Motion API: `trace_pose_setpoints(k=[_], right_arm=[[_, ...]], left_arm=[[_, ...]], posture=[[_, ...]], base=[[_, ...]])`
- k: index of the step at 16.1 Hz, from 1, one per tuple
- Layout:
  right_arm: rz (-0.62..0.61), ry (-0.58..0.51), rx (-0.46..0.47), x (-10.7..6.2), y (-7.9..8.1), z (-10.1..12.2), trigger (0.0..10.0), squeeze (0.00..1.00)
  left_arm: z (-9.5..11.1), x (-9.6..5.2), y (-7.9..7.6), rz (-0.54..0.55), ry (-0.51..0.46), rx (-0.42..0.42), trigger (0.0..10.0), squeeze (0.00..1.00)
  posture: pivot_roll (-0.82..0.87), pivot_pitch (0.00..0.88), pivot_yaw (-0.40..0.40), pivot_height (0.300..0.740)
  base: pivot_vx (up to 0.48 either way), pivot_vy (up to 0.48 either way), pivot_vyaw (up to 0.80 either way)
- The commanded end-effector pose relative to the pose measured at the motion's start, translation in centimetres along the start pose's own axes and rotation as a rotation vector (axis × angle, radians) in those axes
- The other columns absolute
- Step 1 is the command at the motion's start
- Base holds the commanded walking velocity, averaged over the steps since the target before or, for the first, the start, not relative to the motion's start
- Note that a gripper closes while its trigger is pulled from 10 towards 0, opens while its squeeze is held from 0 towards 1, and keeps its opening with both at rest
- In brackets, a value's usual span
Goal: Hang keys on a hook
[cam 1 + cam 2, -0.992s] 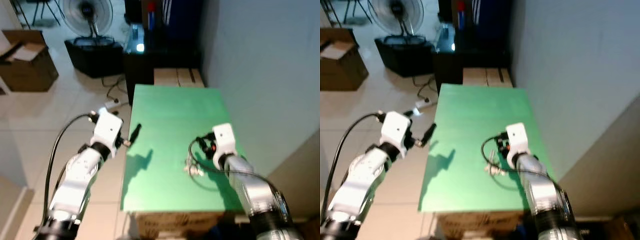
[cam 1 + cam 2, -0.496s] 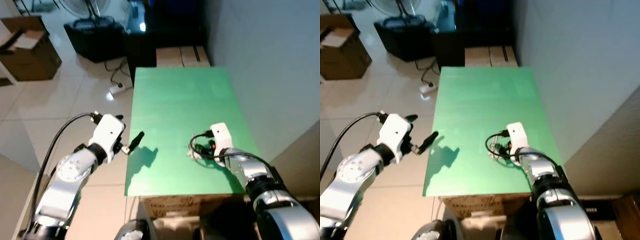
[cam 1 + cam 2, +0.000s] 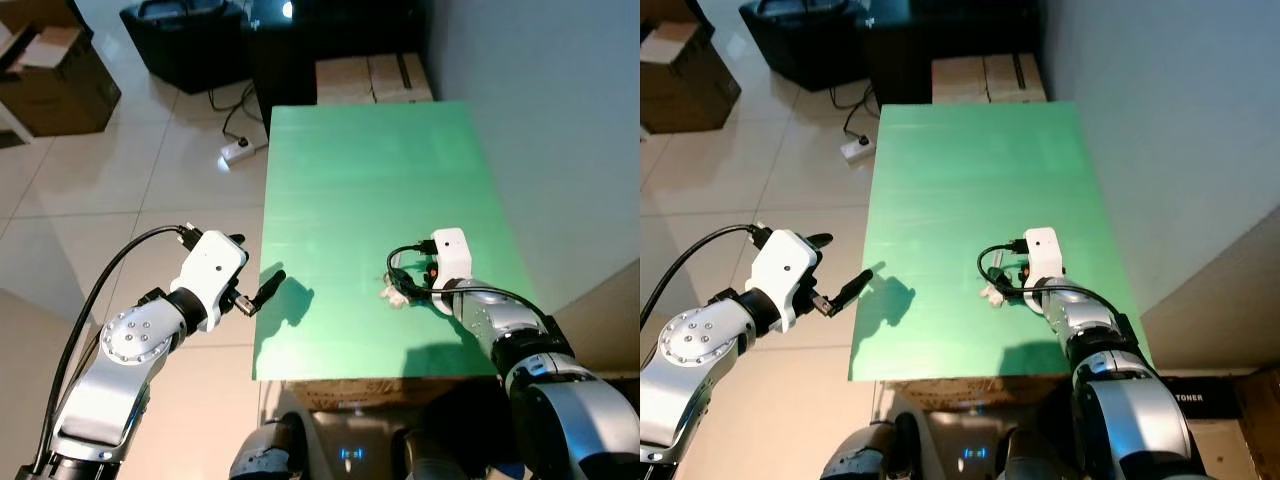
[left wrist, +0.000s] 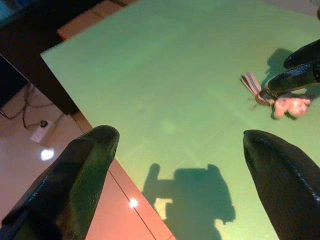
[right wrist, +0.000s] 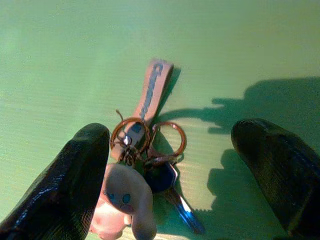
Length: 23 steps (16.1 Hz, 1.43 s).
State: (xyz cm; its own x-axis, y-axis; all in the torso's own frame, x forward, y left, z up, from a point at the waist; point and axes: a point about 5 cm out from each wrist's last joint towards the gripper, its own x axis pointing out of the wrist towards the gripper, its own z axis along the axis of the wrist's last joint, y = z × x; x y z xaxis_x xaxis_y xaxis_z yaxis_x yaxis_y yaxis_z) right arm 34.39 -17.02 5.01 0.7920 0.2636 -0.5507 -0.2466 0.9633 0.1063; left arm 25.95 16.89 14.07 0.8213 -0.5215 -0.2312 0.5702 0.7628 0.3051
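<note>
Right tool [image 5: 170, 170] is sitting low over the keys [image 5: 145, 170] near the front right of the green surface [image 3: 360, 180], fingers [image 5: 65, 185] spread wide either side of the bunch, nothing gripped. Keys are lying flat: two rings, a strap, a pale figure charm, a dark key. So pickup is not done yet; grasp, lift, carry and hanging are all left, and no hook is appearing anywhere. Left tool [image 3: 262, 290] is hovering at the surface's left front edge, fingers [image 4: 75, 175] apart and empty. Keys are sitting well in from the front and right edges, so closing on them is looking safe. Middle and far end of the surface are giving open room. Wall is running close along the right side; cardboard boxes [image 3: 375, 78] are butting the far end, with tiled floor [image 3: 130, 170] off to the left.
</note>
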Motion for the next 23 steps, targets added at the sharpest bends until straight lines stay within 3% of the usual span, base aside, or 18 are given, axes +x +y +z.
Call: trace_pose_setpoints(k=[1, 3, 4, 5, 8, 10, 13, 15, 16, 23], right_arm=[[0.014, -0.006, 0.026, 0.1, 0.3, 0.1, 10.0, 1.00], [0.019, -0.012, 0.046, 0.2, 0.3, 0.6, 10.0, 1.00], [0.019, -0.017, 0.055, 0.3, 0.4, 0.9, 10.0, 0.57], [0.025, -0.016, 0.050, 0.3, 0.6, 1.0, 10.0, 0.00], [0.073, -0.022, 0.023, 0.6, 1.5, 1.4, 10.0, 0.00], [0.085, -0.001, 0.011, 0.7, 1.8, 0.8, 10.0, 0.00], [0.087, -0.001, 0.061, 0.6, 1.7, 0.2, 10.0, 0.00], [0.086, 0.007, 0.053, 0.5, 1.5, -0.3, 5.3, 0.00], [0.083, 0.008, 0.056, 0.5, 1.4, -0.4, 0.0, 0.00], [0.039, -0.044, 0.070, 0.3, 0.6, 0.0, 0.0, 0.00]], left_arm=[[0.2, -0.4, 0.1, -0.006, 0.002, 0.004, 10.0, 0.00], [0.4, -0.4, 0.2, -0.013, 0.007, 0.011, 10.0, 0.00], [0.4, -0.5, 0.2, -0.015, 0.009, 0.011, 10.0, 0.00], [0.4, -0.6, 0.2, -0.018, 0.012, 0.012, 10.0, 0.00], [0.4, -0.7, 0.0, -0.047, 0.019, 0.012, 10.0, 0.00], [0.5, -0.9, -0.9, -0.127, 0.013, -0.012, 10.0, 0.00], [0.7, -1.2, -1.9, -0.221, 0.006, -0.060, 10.0, 0.00], [0.8, -1.2, -2.1, -0.239, -0.003, -0.084, 10.0, 0.00], [0.9, -1.2, -2.0, -0.238, -0.002, -0.087, 10.0, 0.00], [0.9, -0.9, -1.9, -0.236, -0.005, -0.084, 10.0, 0.00]], posture=[[0.04, 0.278, 0.101, 0.740], [0.06, 0.296, 0.099, 0.740], [0.06, 0.294, 0.101, 0.740], [0.06, 0.294, 0.102, 0.740], [0.07, 0.296, 0.106, 0.740], [0.07, 0.297, 0.107, 0.740], [0.07, 0.307, 0.111, 0.740], [0.07, 0.307, 0.112, 0.740], [0.07, 0.305, 0.114, 0.740], [0.06, 0.301, 0.119, 0.740]], base=[[0.000, 0.000, 0.00], [0.000, 0.000, 0.00], [0.000, 0.000, 0.00], [0.000, 0.000, 0.00], [0.000, 0.000, 0.00], [0.000, 0.000, 0.00], [0.000, 0.000, 0.00], [0.000, 0.000, 0.00], [0.000, 0.000, 0.00], [0.000, 0.000, 0.00]])
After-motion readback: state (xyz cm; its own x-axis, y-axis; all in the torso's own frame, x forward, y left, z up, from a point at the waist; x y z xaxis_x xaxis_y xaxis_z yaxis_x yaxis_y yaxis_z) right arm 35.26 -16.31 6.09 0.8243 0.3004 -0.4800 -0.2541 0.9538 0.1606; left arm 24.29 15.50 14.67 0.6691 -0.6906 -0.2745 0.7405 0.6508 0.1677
